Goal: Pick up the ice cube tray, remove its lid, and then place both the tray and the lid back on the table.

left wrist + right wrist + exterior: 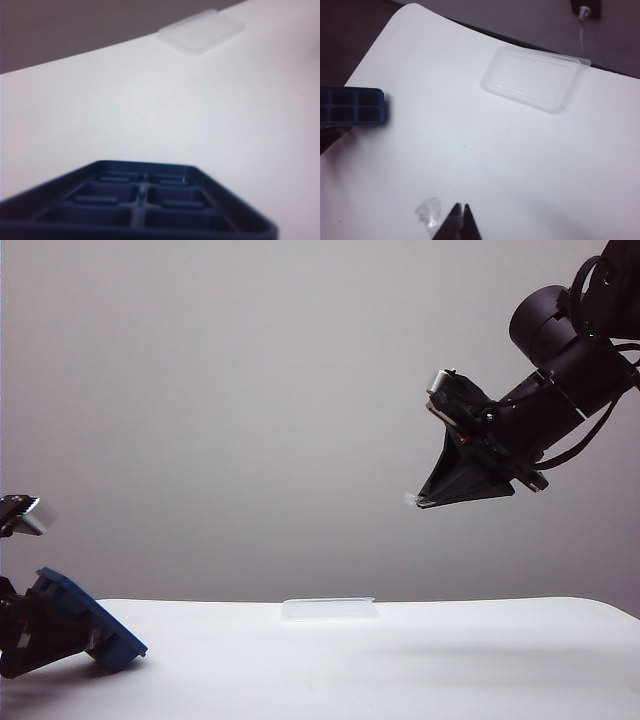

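The dark blue ice cube tray (pixel 95 620) is tilted at the far left of the table (pixel 420 670), its low corner touching the tabletop. Its upper end rests in my left gripper (pixel 55 632), whose fingers are hidden behind it. In the left wrist view the tray (pixel 140 200) shows its open compartments. The frosted lid (pixel 330 608) lies flat on the table at the middle back, apart from the tray; it also shows in the wrist views (pixel 201 31) (pixel 532 79). My right gripper (pixel 418 502) hangs high on the right, its tips (pixel 461 206) pressed together.
A small clear scrap (pixel 429 212) hangs beside the right gripper's tip, trailing a thin thread. A plug and white cable (pixel 582 15) sit beyond the table's far edge. The table's rounded corner (pixel 412 7) lies past the tray (pixel 351 105).
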